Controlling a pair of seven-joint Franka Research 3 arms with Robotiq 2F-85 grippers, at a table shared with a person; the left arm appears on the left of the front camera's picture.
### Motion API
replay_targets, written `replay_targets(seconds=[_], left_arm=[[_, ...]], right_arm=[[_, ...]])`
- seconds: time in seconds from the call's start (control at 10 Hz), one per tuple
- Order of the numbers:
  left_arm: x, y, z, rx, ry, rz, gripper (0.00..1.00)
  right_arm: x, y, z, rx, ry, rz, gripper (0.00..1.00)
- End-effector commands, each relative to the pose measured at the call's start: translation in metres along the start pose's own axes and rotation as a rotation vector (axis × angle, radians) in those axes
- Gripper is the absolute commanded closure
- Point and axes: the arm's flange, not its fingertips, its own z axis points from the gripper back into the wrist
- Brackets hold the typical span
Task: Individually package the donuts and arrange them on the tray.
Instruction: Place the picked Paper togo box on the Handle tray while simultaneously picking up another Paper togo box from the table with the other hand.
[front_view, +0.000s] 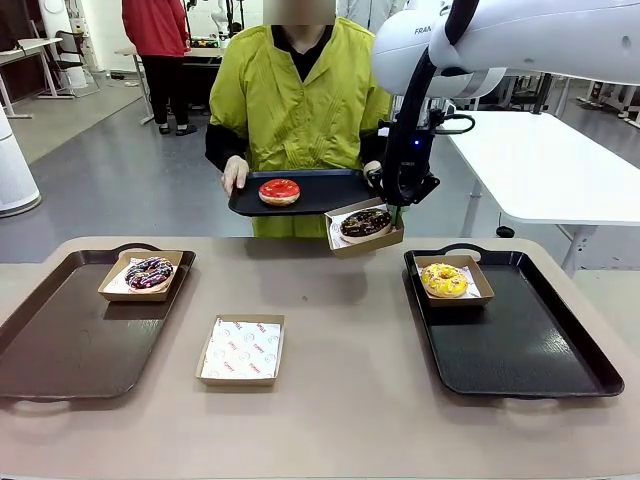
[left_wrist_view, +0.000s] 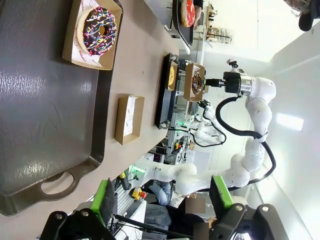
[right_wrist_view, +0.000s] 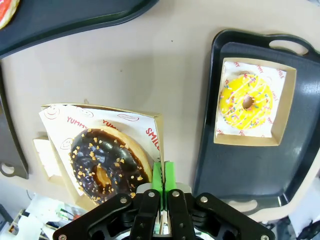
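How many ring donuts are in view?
4: glossy red donut on the person's black tray; chocolate donut in the cardboard box held by the right gripper; purple sprinkled donut boxed on left tray; yellow donut boxed on right tray.

Empty paper-lined box (front_view: 241, 350) mid beige table (front_view: 340, 300); white table (front_view: 540, 160) far right; red-jacketed person (front_view: 155, 30) at back.

Right claw (right_wrist_view: 162, 175): bottom centre, green pads pinched together on the side wall of a lined cardboard box (right_wrist_view: 150, 125).
Chocolate donut (right_wrist_view: 102, 165): dark glaze with pale crumbs, lying in that box on white paper with red print.
Yellow donut (right_wrist_view: 246, 101): sprinkled, in a second box (right_wrist_view: 285, 100) on a black tray (right_wrist_view: 240, 170), right.
Red donut (right_wrist_view: 5, 10): top-left corner, cut off by the edge, on a dark tray (right_wrist_view: 75, 20).
Worktop (right_wrist_view: 165, 65): tan, beneath everything.
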Motion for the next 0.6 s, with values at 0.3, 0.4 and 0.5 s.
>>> replay_targets(seconds=[0.3,0.4,0.5], left_arm=[[-0.006,-0.015,-0.012,0.084,0.012,-0.011,0.00],[-0.006,-0.037,-0.023,0.191,0.037,-0.003,0.00],[-0.006,-0.062,-0.038,0.286,0.056,-0.009,0.00]], right_arm=[[-0.018,-0.008,0.006,-0.022,-0.008,0.066,0.98],[-0.039,-0.022,0.015,-0.055,-0.016,0.067,0.98],[-0.060,-0.042,0.023,-0.082,-0.006,0.046,0.98]])
